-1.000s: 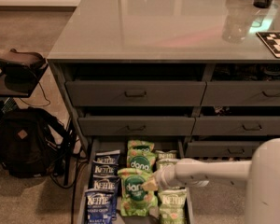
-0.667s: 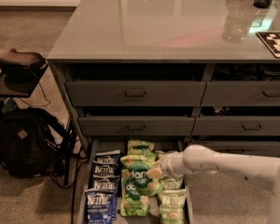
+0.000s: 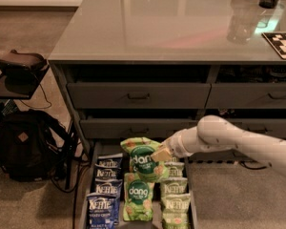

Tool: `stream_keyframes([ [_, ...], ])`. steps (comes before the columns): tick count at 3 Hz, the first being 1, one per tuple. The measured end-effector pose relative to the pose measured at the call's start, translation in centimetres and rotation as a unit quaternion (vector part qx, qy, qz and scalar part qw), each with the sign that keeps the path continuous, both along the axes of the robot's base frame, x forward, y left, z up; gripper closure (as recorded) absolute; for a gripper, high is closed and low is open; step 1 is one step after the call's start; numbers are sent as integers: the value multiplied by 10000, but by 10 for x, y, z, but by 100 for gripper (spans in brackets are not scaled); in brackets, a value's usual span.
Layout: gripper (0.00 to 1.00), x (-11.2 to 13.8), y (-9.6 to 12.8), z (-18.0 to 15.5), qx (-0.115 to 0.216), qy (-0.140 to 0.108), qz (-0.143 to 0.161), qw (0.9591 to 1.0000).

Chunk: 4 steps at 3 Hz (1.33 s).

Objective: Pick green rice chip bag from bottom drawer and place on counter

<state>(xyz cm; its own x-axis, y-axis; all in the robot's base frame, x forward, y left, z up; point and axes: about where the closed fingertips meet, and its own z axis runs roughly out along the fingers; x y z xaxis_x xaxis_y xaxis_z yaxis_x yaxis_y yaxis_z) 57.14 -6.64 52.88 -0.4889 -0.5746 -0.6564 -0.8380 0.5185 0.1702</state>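
Camera view looks down on the counter (image 3: 148,27), a wide glossy grey top that spans the whole cabinet and carries a black-and-white checkered board (image 3: 282,43) at its right edge. Below it are 2 rows of shut drawer fronts (image 3: 138,95) with slim bar handles. The robot's white arm (image 3: 238,140) reaches in from the right, across the lower fronts. The bottom drawer (image 3: 88,190) is pulled out toward the camera and holds 3 rows of snack bags. A black backpack (image 3: 24,144) sits on the floor to the left of the cabinet.

In the drawer, blue bags (image 3: 105,194) fill the left row and paler green bags (image 3: 174,192) fill the right row. The green rice chip bag (image 3: 142,159) is held in the air above the middle row, tilted, its lower edge overlapping a second dang bag (image 3: 137,197) that lies flat nearer the camera.

The gripper (image 3: 161,153) is over the back of the drawer, clamped on the right edge of the green rice chip bag.
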Motion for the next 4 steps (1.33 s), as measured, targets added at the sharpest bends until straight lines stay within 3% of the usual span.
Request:
stream_keyframes([
  [1,100,-5,-4,40,-82,243,196,9995],
  [2,100,-13,-2,78,-152,316,359,9987],
  [3,100,-21,5,118,-142,222,497,9984],
  [4,100,-21,5,119,-151,218,508,9984],
])
